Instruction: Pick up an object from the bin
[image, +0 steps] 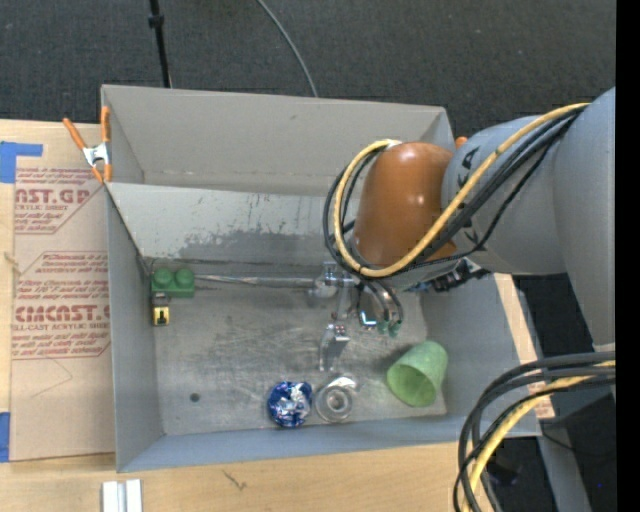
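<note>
Fingers (333, 345) read as spread apart, with nothing between them, so no grasp. The gripper (332, 315) hangs over bare floor in the right-of-centre part of the grey metal bin (130, 250), below the back wall's foot. It's not over any object.

Closest item is a silvery round piece (337, 400), ring- or cap-like, lying flat near the front wall, just in front of the lower finger and apart from it. A blue-and-white ball (289, 404) sits just beside the silvery piece on its left; I can't tell whether the two touch. A green cup (418, 373) lies tipped on its side at front right, near the gripper and clear of it, with its wide mouth towards the front left.

Further out, a green toy brick (172, 282) sits against the left wall at the floor's back edge, with a small yellow block (160, 315) just in front of it. Both are well apart from the gripper. The rest of the floor is scuffed metal.

Above the gripper, an orange cover (400, 205) sits on the wrist with yellow and black cables (345, 210) looped round it. The arm (560, 190) comes in from the right, over the bin's right rim.
</note>
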